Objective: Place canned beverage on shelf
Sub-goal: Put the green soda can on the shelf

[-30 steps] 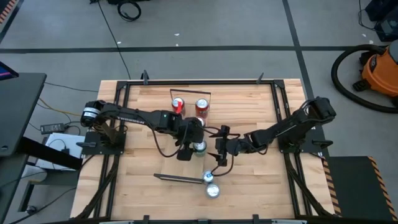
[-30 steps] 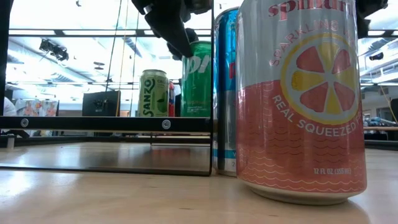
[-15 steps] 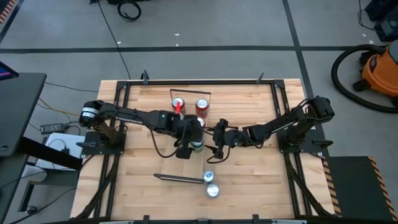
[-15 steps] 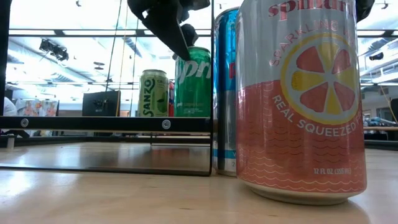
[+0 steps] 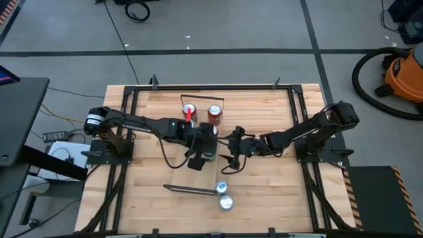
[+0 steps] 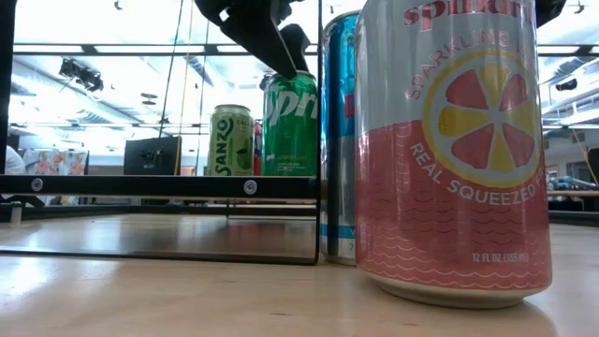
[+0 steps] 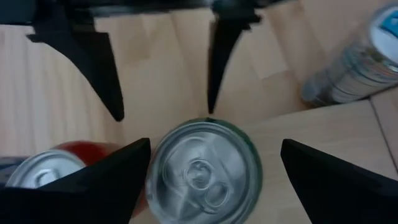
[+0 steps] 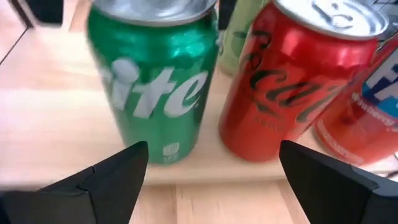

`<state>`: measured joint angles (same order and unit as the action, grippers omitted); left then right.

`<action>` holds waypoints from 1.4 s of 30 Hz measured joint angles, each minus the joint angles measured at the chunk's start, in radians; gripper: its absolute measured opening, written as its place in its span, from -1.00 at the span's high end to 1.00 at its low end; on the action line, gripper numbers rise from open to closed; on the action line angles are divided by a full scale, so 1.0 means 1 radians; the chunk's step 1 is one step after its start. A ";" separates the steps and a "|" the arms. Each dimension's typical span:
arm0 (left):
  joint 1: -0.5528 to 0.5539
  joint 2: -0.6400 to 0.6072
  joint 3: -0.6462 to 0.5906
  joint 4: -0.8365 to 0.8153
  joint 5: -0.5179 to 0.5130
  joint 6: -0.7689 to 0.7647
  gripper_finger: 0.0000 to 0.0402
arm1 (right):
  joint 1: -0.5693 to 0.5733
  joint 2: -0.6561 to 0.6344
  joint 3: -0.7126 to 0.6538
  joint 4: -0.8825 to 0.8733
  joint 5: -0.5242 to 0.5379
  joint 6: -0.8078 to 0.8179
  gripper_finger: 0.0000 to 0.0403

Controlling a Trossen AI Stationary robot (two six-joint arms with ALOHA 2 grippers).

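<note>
Green can (image 7: 205,171) stands upright on the shelf (image 8: 186,171), directly beneath the left gripper (image 7: 205,180), whose fingers are spread open around it, not clamped; right gripper (image 8: 211,180) also open, facing it.

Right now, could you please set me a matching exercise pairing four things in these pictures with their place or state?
Column one:
1. green can
2. grapefruit-print can
3. left pincer
4. right pincer

Column two:
A. open, level with the cans, facing their sides
B. standing closest to the low camera
C. open, directly above a can's top
D. upright beside the red can

Pairs: 1-D, 2-B, 3-C, 4-A
</note>
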<state>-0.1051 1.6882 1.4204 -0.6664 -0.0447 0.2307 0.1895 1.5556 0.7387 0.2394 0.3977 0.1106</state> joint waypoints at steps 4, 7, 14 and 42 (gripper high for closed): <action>0.000 0.000 0.000 -0.001 0.047 0.058 -0.86 | 0.016 -0.032 0.000 -0.101 -0.006 0.003 -0.86; -0.001 0.000 0.000 -0.002 0.058 0.102 -0.86 | 0.026 -0.039 0.000 -0.144 -0.007 0.024 -0.86; 0.025 0.001 0.000 -0.035 0.093 0.094 -0.86 | 0.050 -0.038 0.000 -0.171 -0.007 0.071 -0.86; -0.007 0.005 0.001 -0.063 -0.050 -0.440 -0.55 | 0.057 -0.037 0.000 -0.265 0.001 0.109 -0.86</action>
<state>-0.1119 1.6932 1.4212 -0.7298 -0.0948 -0.2089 0.2470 1.5184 0.7387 -0.0252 0.3987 0.2191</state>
